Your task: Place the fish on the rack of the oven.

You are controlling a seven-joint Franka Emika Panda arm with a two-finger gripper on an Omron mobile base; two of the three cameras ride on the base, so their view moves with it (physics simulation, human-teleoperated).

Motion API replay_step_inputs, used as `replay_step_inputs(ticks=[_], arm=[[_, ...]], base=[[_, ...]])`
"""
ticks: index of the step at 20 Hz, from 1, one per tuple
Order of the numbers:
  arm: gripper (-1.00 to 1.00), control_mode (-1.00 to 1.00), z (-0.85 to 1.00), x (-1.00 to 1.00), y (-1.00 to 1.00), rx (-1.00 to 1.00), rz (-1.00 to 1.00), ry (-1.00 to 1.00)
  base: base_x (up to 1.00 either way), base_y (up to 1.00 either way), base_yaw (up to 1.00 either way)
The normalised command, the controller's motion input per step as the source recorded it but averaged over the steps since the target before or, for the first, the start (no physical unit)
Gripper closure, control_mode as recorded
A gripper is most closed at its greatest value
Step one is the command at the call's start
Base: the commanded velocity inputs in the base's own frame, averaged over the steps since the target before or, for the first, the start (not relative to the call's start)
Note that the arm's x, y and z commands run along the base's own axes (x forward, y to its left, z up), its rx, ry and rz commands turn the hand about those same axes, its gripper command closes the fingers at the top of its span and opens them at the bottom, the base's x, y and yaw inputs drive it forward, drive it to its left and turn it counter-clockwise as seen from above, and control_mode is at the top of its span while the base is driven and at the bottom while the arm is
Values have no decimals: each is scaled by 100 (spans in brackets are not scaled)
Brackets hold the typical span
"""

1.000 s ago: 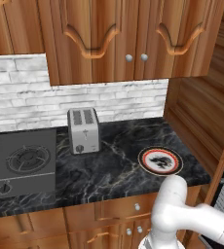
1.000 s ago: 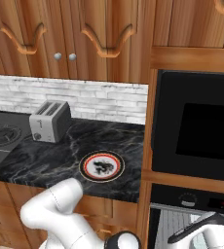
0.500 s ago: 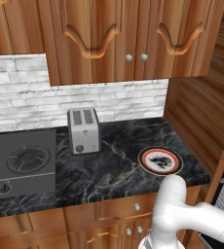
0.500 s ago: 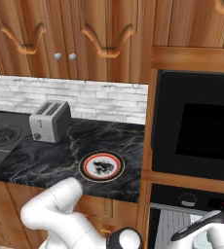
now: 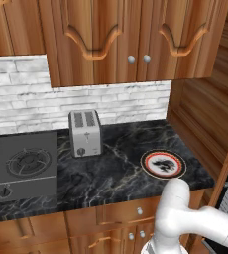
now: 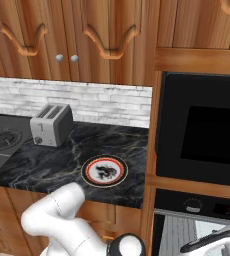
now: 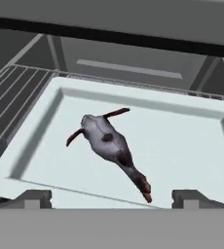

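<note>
- Lying in a pale tray [image 7: 192,146] is one fish [image 7: 111,146], grey and silver with dark marks, seen from the hand view.
- One tray holds it, and the tray sits on the rack [image 7: 16,92] inside the oven [image 7: 133,53].
- Thin grey wires of the rack show at the left of the tray; the tray hides the rest of them.
- Two dark finger tips of the gripper [image 7: 113,198] stand wide apart at the bottom of the hand view, one on each side, and neither tip touches the fish.
- From the right base view, the gripper [image 6: 212,242] is down at the bottom right corner, cut off by the edge, so its shape is hard to make out there.
- One round plate [image 5: 163,164] with a red rim rests on the dark counter [image 5: 116,173].
- One black blotchy picture is printed in the middle of the plate.
- One silver toaster [image 5: 85,133] with two slots stands near the stove [image 5: 19,166].
- One stove is at the left, cut off by the picture edge.
- Two small round knobs [image 5: 138,58] sit side by side on the wooden cupboard doors above.
</note>
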Motion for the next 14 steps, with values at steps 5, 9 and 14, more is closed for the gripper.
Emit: replay_step_inputs(ticks=[5, 9, 14], arm=[[-100, -100, 48, -94, 2, 0, -7, -2], [-100, -100, 95, -77, 20, -1, -8, 1], [-100, -100, 56, -63, 83, -17, -6, 10]], base=[[0, 0, 0], [0, 0, 0], [0, 0, 0]])
